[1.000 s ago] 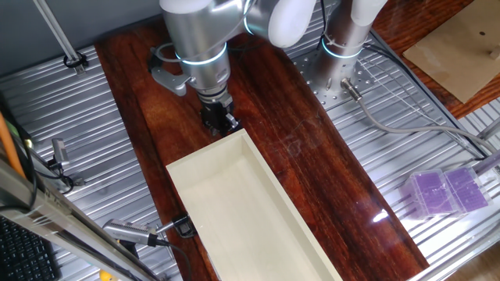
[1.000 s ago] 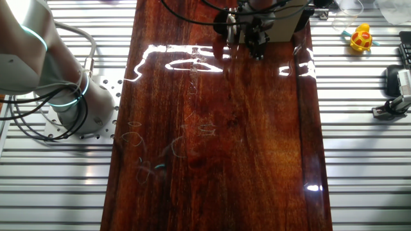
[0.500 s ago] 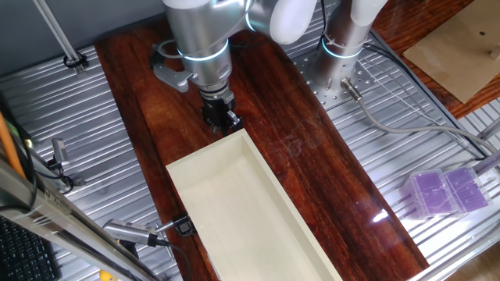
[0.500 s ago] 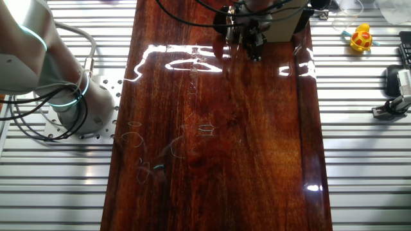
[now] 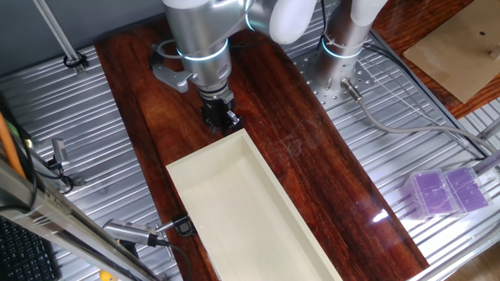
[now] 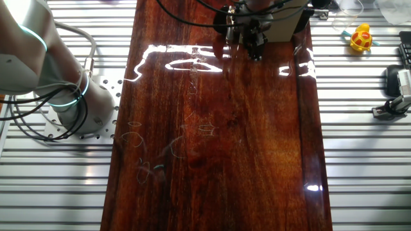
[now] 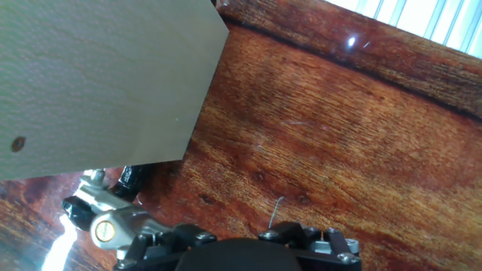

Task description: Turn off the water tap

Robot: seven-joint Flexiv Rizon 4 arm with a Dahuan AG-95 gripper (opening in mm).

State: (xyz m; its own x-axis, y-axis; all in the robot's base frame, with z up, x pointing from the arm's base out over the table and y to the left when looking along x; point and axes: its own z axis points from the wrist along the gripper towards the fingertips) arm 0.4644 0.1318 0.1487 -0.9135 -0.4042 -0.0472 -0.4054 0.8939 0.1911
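The water tap [image 5: 166,72] is a small silver metal fitting on the dark wooden board, close beside my gripper. In the hand view its silver lever with a brass-coloured screw [image 7: 106,228] sits at the bottom left. My gripper [image 5: 221,119] points down at the board beside the tap, right at the far end of the cream box [image 5: 242,211]. It also shows in the other fixed view [image 6: 252,42]. The fingers are dark and spread wide open. The hand view shows only the black gripper body at its lower edge.
The long cream box fills the near half of the board; its pale wall [image 7: 98,75] fills the hand view's upper left. A black clamp [image 5: 182,226] grips the box's left side. A purple container [image 5: 447,191] and a yellow toy [image 6: 361,38] lie off the board.
The arm shifted very slightly to the right a second ago and has held still since. Nothing else moved.
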